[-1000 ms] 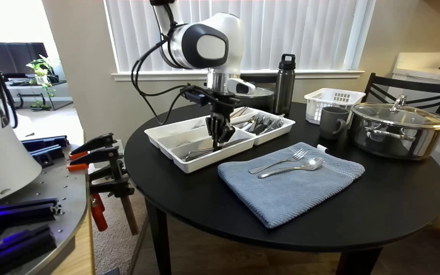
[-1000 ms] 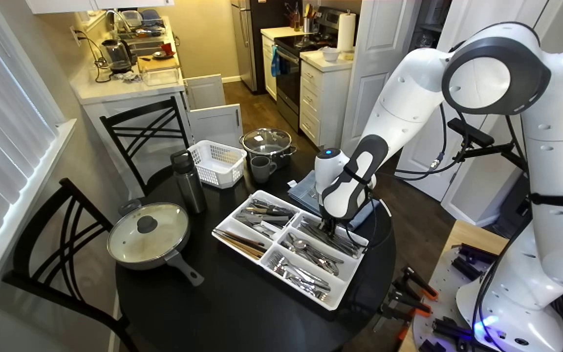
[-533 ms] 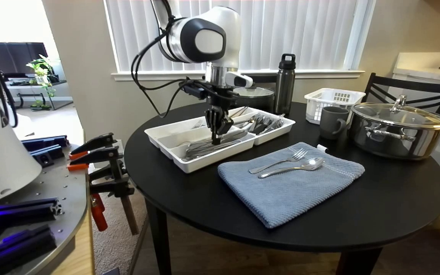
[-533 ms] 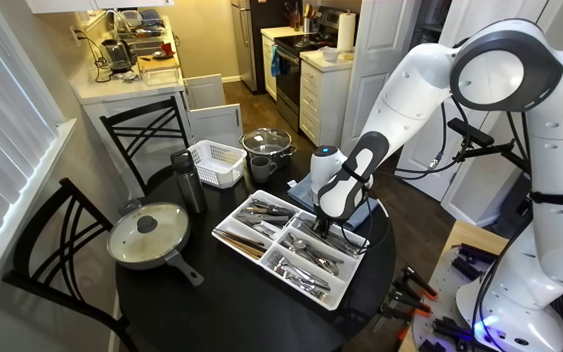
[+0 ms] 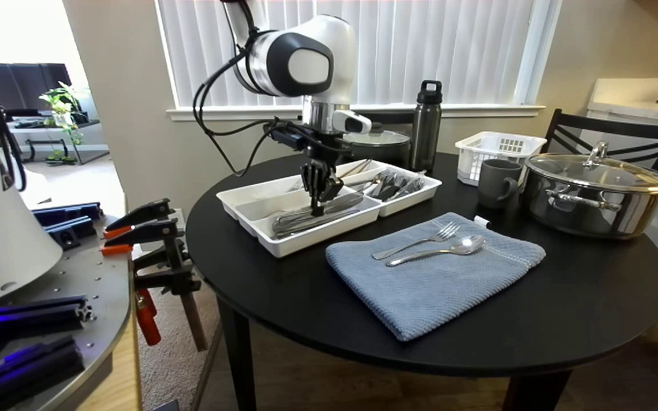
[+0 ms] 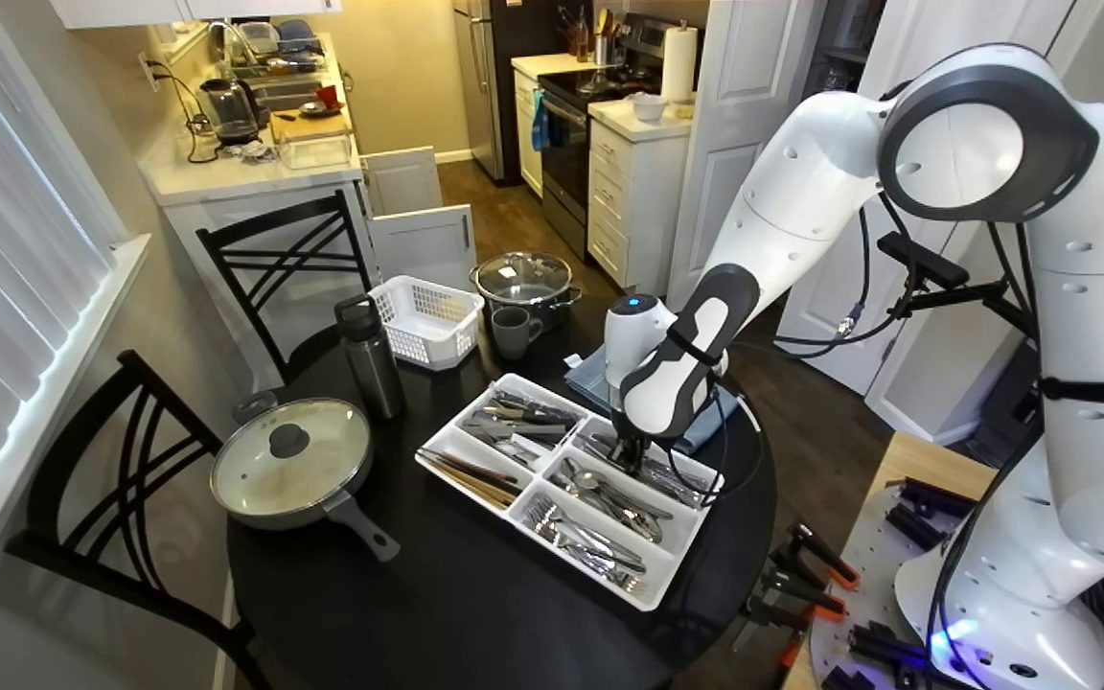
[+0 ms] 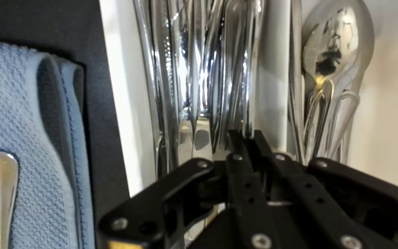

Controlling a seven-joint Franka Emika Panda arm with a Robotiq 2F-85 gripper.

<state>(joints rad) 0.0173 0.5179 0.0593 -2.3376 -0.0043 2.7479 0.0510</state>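
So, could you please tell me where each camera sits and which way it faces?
In an exterior view: camera beside the round table, facing the vertical blinds; robot base, part of the arm and pincer show.
In an exterior view: camera high up, looking down across the table toward the kitchen range; base and most of the arm show.
Wrist view: camera on the wrist, looking down into the white cutlery tray; only the pincer shows, at the bottom edge.
Both exterior views share the tray and grey mug.
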